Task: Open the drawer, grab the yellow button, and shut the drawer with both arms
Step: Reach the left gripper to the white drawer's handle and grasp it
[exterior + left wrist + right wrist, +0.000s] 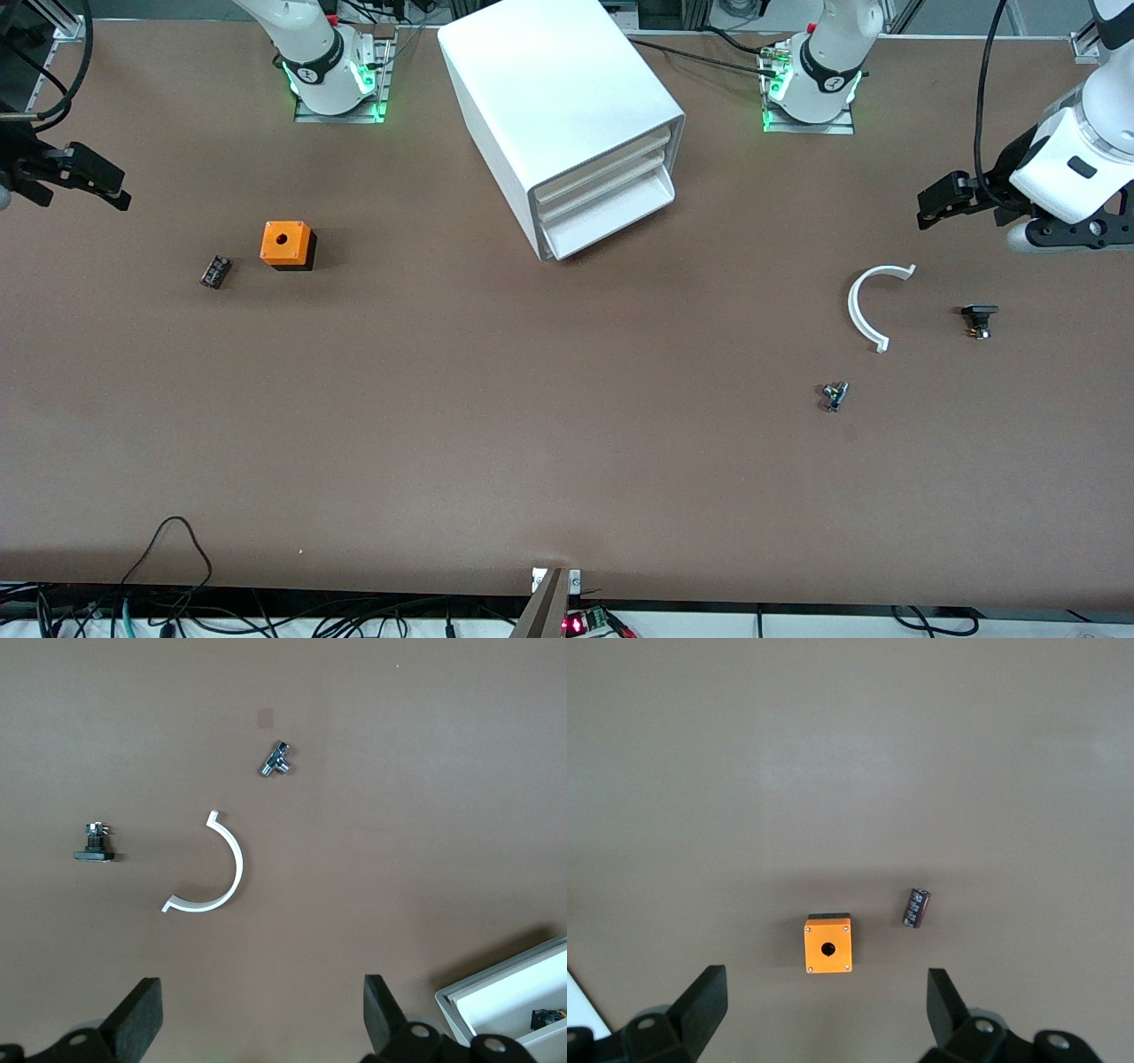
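White boxy three-drawer cabinet [560, 115] stands between the arm bases. Orange holed cube [286, 244] lies beside a small dark cylinder [215, 271]. White curved plastic arc [866, 306] lies toward the left arm's end.

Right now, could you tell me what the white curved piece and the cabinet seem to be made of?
White curved piece: probably plastic, matte, thin and evenly white. Cabinet: likely plastic too, smooth with a slight sheen and rounded edges; painted metal can't be excluded.

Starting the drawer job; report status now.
Left claw and right claw open, empty, waiting at the table's ends. Top drawer shut, untouched. Nothing in front of the cabinet.
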Action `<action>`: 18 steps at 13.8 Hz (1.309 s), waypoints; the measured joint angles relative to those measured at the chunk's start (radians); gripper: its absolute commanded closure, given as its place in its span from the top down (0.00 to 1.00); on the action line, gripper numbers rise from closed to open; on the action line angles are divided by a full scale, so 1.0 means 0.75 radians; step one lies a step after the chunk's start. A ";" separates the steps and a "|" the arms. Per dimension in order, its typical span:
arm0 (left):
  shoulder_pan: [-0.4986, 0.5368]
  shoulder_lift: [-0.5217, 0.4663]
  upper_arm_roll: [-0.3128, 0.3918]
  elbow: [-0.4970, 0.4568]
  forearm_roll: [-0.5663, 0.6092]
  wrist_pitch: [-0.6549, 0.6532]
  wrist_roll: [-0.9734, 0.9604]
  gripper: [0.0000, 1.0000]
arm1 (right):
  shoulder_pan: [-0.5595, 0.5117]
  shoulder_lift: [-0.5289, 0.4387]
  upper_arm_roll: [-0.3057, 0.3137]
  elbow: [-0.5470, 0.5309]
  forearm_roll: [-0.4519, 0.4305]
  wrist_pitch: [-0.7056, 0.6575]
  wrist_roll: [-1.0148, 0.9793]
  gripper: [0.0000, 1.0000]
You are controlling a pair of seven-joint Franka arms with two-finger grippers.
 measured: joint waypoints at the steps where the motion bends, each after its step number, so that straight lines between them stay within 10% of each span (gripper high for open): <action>1: 0.000 0.000 0.000 0.000 0.000 0.000 0.000 1.00 | 0.000 0.002 0.000 0.000 0.000 0.001 0.000 1.00; 18: -0.065 0.019 0.041 -0.147 0.000 -0.023 0.005 1.00 | 0.000 0.004 0.001 0.000 0.000 0.001 0.000 1.00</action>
